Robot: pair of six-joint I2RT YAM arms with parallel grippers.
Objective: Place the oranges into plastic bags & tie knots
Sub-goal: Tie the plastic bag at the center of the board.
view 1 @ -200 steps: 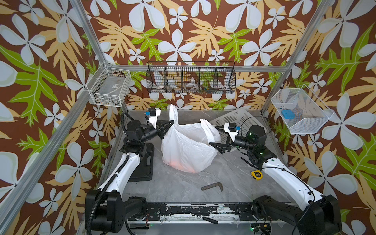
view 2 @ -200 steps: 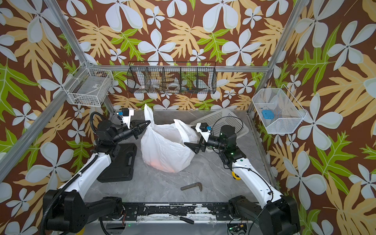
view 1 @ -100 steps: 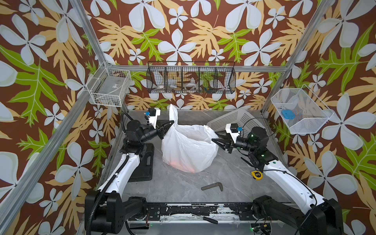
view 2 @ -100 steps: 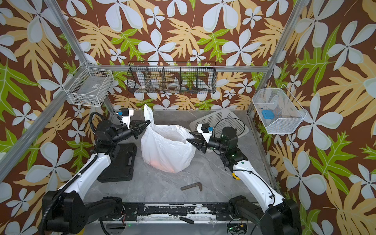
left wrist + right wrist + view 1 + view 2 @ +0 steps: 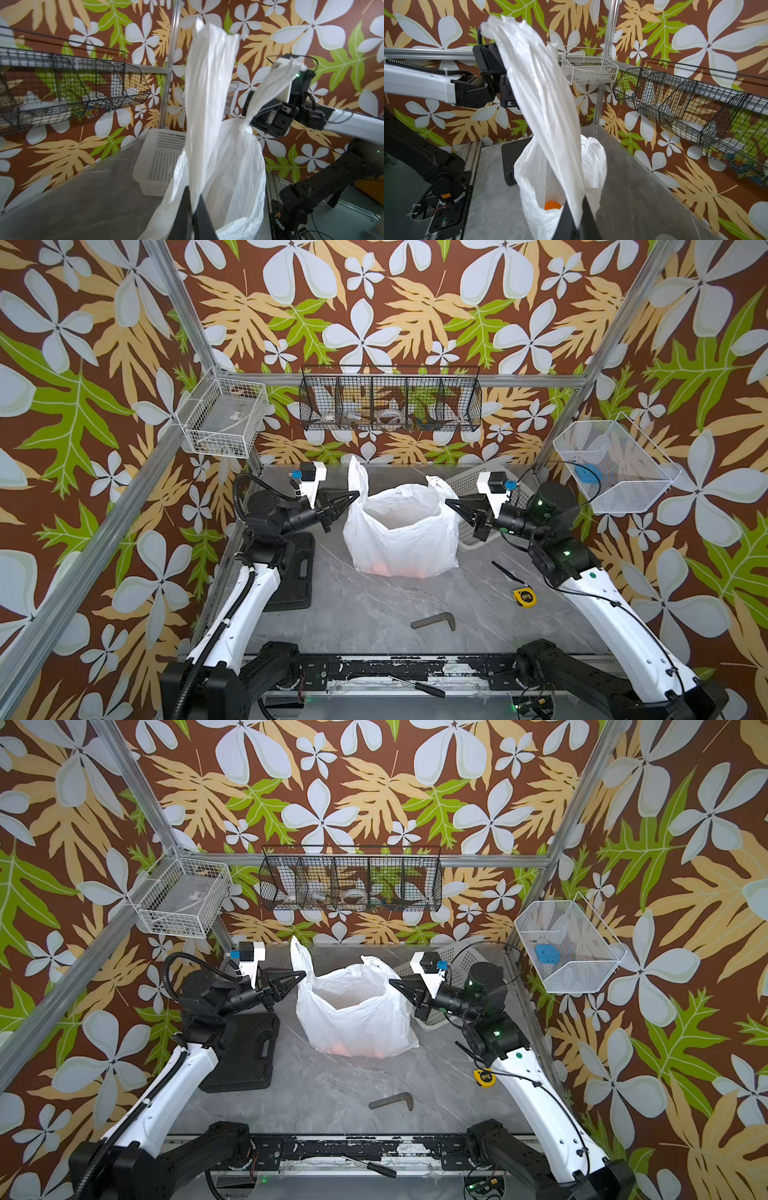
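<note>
Both top views showed the plastic bag (image 5: 399, 539) upright on the tabletop (image 5: 374, 614), left hand (image 5: 354, 494) and right hand (image 5: 448, 502) flanking it, each clamped on its nearer handle (image 5: 358, 477); an orange (image 5: 552, 205) lay inside.

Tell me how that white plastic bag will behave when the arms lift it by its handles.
The thin translucent white plastic bag will likely stay floppy: its handles crumple and twist where the fingers pinch them. The round orange fruit at its bottom should weigh it down, so it probably sags and swings. The glossy film may slip if pinched loosely.
</note>
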